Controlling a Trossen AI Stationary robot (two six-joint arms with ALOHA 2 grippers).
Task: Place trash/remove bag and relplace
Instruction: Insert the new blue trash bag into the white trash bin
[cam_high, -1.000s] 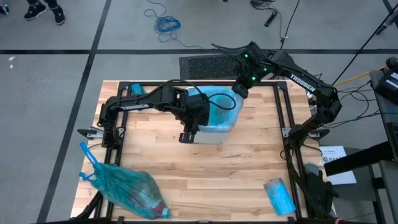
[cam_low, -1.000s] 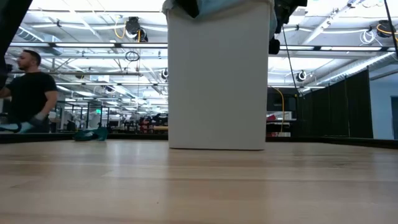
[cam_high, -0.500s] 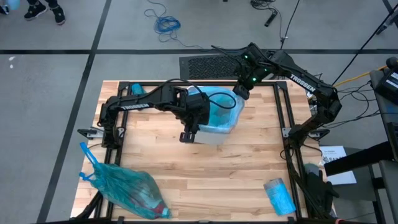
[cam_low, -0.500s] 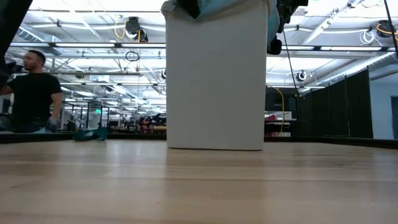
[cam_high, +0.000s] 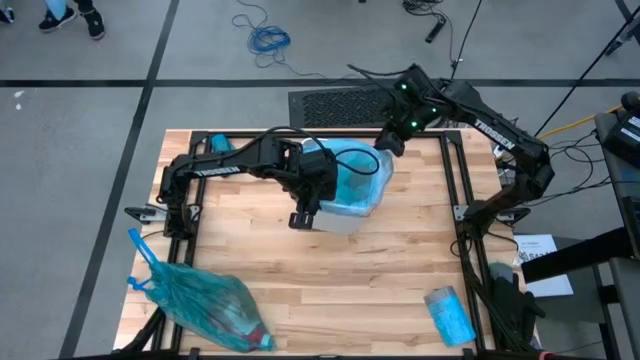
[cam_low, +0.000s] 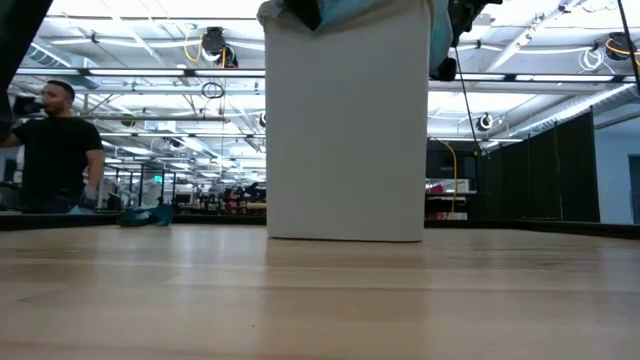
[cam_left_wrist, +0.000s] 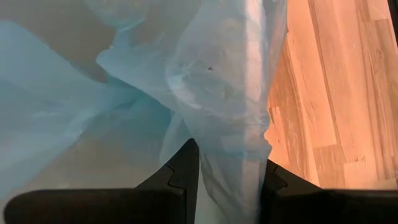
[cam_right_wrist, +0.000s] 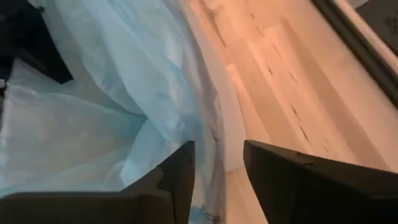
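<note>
Right pincer (cam_high: 388, 148) has eased outward off the bin (cam_high: 345, 200).
Left pincer (cam_left_wrist: 227, 180) pinches my blue liner (cam_left_wrist: 217, 93); right's spread.

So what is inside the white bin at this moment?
A pale blue bag liner lies in the white bin, spread over its opening. The left hand is shut on a fold of it. The liner covers the bottom, so any trash there cannot be seen.

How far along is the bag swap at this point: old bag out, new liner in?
Done: a tied full blue bag lies at the table's near-left corner, out of the white bin. In hand: the left gripper pinches the new pale blue liner at the bin's rim; the right gripper is at the opposite rim, open around it. Left: seating the liner fully.
</note>
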